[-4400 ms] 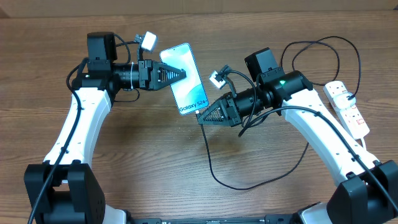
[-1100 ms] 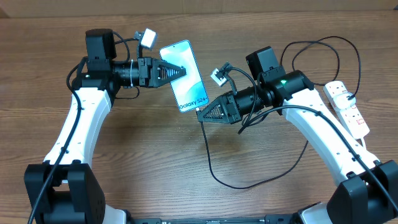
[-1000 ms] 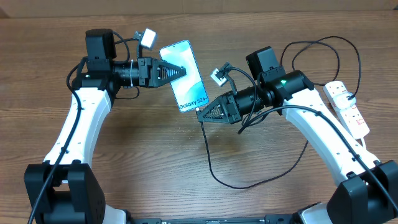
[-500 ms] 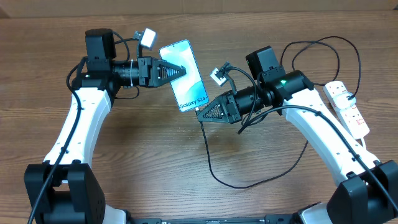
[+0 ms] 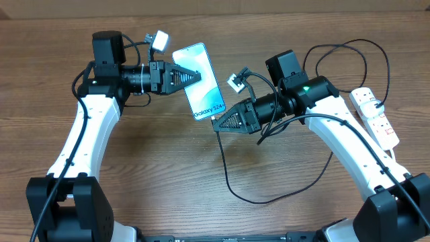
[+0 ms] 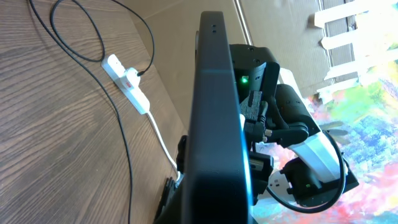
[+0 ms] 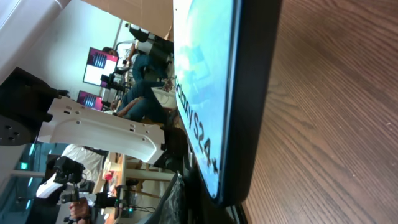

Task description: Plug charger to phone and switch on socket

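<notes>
The phone [image 5: 205,94], with its screen lit and reading "Galaxy S24", is held above the table. My left gripper [image 5: 197,77] is shut on its left long edge. My right gripper [image 5: 216,124] sits at the phone's bottom end, shut on the charger plug, which is hidden between the fingers. The charger cable [image 5: 225,168] hangs from there and loops over the table. In the left wrist view the phone [image 6: 214,112] shows edge-on. In the right wrist view its screen [image 7: 205,93] shows as a narrow strip, with the bottom end at my fingers. The socket [image 5: 376,117] lies at the far right.
The socket also shows in the left wrist view [image 6: 127,81], with its white lead and thin black cables trailing over the wood. Black cable loops [image 5: 342,60] lie behind my right arm. The phone and both grippers crowd the table's middle.
The right gripper has crept slightly up toward the phone's bottom end since the earliest frame. Nothing has visibly moved in the last second.
</notes>
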You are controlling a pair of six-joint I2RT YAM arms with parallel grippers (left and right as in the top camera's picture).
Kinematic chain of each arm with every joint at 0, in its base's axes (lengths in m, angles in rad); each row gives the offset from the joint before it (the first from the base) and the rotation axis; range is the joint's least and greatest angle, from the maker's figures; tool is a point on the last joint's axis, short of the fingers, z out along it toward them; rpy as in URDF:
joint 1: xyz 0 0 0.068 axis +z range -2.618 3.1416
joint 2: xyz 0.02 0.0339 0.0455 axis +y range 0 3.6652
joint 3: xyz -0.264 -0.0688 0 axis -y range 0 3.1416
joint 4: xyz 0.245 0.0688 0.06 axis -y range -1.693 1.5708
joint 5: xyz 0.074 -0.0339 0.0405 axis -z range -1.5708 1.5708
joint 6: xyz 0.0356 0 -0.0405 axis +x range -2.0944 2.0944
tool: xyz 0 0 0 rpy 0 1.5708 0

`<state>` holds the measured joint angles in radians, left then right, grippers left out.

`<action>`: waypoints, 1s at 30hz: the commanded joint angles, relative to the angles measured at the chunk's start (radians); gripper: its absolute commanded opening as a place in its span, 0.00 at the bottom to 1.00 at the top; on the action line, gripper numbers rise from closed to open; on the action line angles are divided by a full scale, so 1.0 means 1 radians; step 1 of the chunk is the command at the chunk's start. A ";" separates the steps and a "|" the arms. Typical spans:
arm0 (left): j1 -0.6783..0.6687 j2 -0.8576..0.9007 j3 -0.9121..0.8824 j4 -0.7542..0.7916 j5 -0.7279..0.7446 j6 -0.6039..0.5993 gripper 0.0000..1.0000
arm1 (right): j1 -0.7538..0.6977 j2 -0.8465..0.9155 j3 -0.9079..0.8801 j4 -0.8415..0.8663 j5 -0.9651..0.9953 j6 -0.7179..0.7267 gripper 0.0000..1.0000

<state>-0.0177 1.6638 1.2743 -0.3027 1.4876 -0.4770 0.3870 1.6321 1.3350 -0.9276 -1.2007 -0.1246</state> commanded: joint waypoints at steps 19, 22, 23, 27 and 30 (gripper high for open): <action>0.003 -0.015 0.015 0.005 0.021 -0.026 0.04 | 0.005 0.001 0.001 0.019 -0.013 -0.006 0.04; 0.003 -0.015 0.015 0.005 0.021 -0.029 0.04 | 0.005 0.001 0.001 0.019 -0.013 -0.005 0.04; 0.003 -0.015 0.015 0.006 0.020 -0.029 0.04 | 0.005 0.001 0.001 0.019 -0.013 -0.006 0.04; 0.003 -0.015 0.015 0.006 0.020 -0.037 0.04 | 0.005 0.001 0.001 0.018 -0.012 -0.005 0.04; 0.003 -0.015 0.015 0.006 0.020 -0.044 0.04 | 0.005 0.001 0.001 0.018 -0.010 -0.005 0.04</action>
<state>-0.0177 1.6638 1.2743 -0.3023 1.4876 -0.5026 0.3870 1.6321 1.3350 -0.9127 -1.2003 -0.1246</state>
